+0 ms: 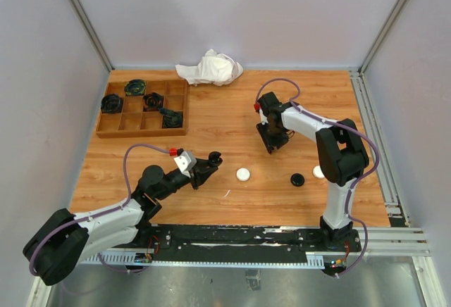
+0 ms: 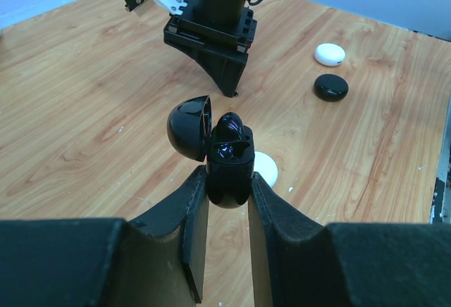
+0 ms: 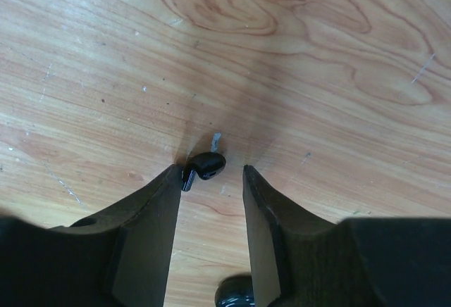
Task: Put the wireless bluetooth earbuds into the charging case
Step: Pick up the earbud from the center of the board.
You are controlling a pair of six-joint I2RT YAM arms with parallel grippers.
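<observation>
**Item: black earbud [image 3: 206, 165], one.**

- Location: lying on the bare wood table [image 3: 296, 53], right of centre, between the jaws of the right gripper [image 3: 211, 173]. It sits just against one finger [image 3: 158, 208], with a clear gap to the other.
- Appearance: glossy black, with a rounded bulb and a short stem turned towards the near finger. It is very small beside the jaws. A pale fleck lies on the wood just beyond it.
- Handling, as I judge it: near weightless, hard-shelled and slick. It is likely to squirt sideways or roll under a pinch, though a light squeeze should not hurt it. The best hold is across the bulb, with the stem left free to go down into its socket.

**Right gripper:** lowered to the table, jaws parted either side of the earbud and not clamped on it.

**Item: charging case [image 2: 229, 163].** Black and rounded, pinched by its lower body in the left gripper [image 2: 227, 180], which is closed on it and holds it above the table. The lid [image 2: 189, 127] is hinged open to one side. The interior is dark and shiny, and I cannot tell whether its sockets are filled.

**Nearby, unused:** a white puck case [image 2: 330, 54] and a black puck case [image 2: 331, 87], side by side on the table.
</observation>
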